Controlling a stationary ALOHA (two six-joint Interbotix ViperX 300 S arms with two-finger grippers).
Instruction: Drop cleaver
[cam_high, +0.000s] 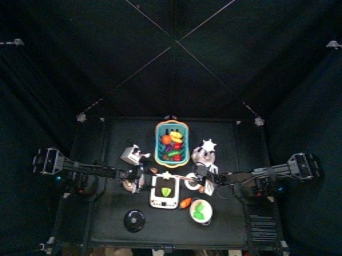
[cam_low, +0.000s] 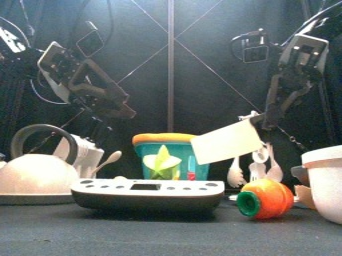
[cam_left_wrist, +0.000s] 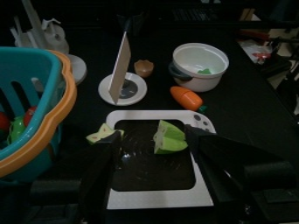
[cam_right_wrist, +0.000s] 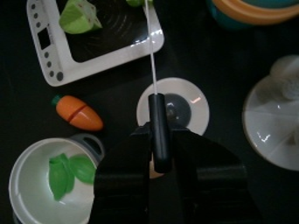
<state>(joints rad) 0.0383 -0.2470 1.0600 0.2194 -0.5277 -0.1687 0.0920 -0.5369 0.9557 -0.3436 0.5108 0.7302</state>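
Note:
The cleaver (cam_low: 225, 142) has a pale blade and a dark handle (cam_right_wrist: 156, 131), and my right gripper (cam_right_wrist: 156, 147) is shut on that handle. It hangs blade-down above a small white dish (cam_right_wrist: 181, 107), which stands just beyond the white-rimmed toy cooktop (cam_left_wrist: 158, 188). In the left wrist view the cleaver's blade (cam_left_wrist: 121, 61) stands upright over the same dish (cam_left_wrist: 122, 88). My left gripper (cam_left_wrist: 151, 150) hovers open above the cooktop, over two green food pieces (cam_left_wrist: 172, 137), holding nothing.
A teal basket (cam_left_wrist: 33, 96) with an orange rim holds toy food behind the cooktop. Near the dish are a toy carrot (cam_left_wrist: 186, 96) and a white bowl (cam_left_wrist: 198, 66) of green pieces. A white kettle (cam_low: 40, 170) stands front left.

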